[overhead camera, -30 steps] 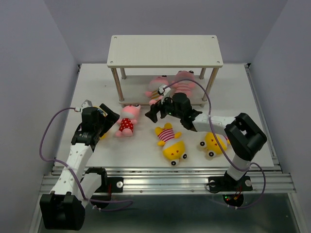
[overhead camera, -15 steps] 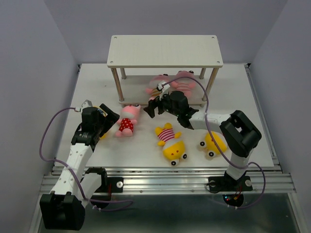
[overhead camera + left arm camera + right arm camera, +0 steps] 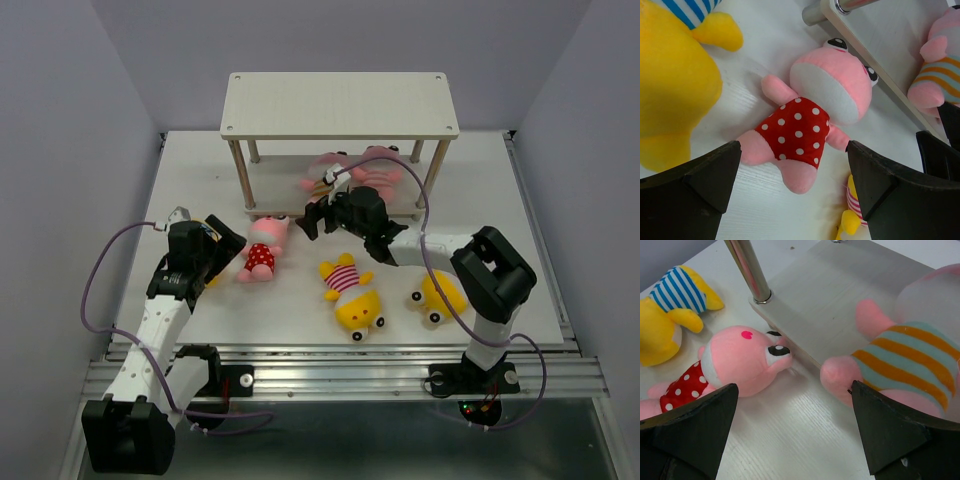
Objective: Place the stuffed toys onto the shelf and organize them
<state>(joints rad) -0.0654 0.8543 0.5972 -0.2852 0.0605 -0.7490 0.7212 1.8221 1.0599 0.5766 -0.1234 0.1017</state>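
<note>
On the desk, just in front of the shelf, the pink dotted toy lies head toward the boards, immediately right of the wide-spread left hand, nearer than the equally spread right hand.

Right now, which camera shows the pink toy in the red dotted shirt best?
The left wrist view: the pink toy in the red dotted shirt lies whole and close. The top external view shows it whole but small. The right wrist view catches only its head and part of its shirt.
</note>
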